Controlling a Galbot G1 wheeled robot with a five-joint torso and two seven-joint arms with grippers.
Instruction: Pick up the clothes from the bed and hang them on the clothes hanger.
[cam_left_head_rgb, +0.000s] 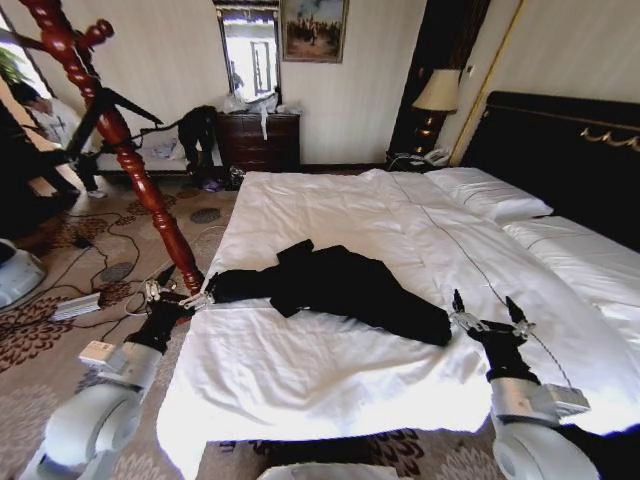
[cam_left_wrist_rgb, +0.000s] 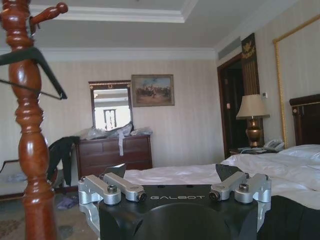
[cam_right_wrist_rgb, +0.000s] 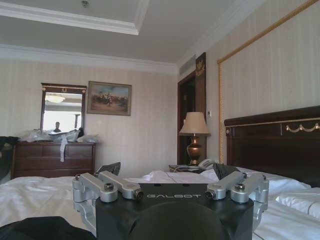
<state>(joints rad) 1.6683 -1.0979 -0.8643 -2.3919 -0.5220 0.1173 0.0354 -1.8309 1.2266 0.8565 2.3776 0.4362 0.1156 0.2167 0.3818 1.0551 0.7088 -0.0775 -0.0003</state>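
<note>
clothes: black, spread flat (rumpled) | bed: white duvet | clothes hanger: red-brown, beside bed

1. A dark wooden dresser stands against the far striped wall, with white bags and cloth piled on its top.
2. A framed mirror hangs above the dresser, and a gilt-framed painting hangs just beside the mirror.
3. A table lamp with a cream shade and a brass base stands on a nightstand in the far corner; a white telephone sits at its foot.
4. A black plastic hanger shows in the left wrist view.
5. A patterned brown carpet covers the floor, with black cables and a white power strip lying on it.
</note>
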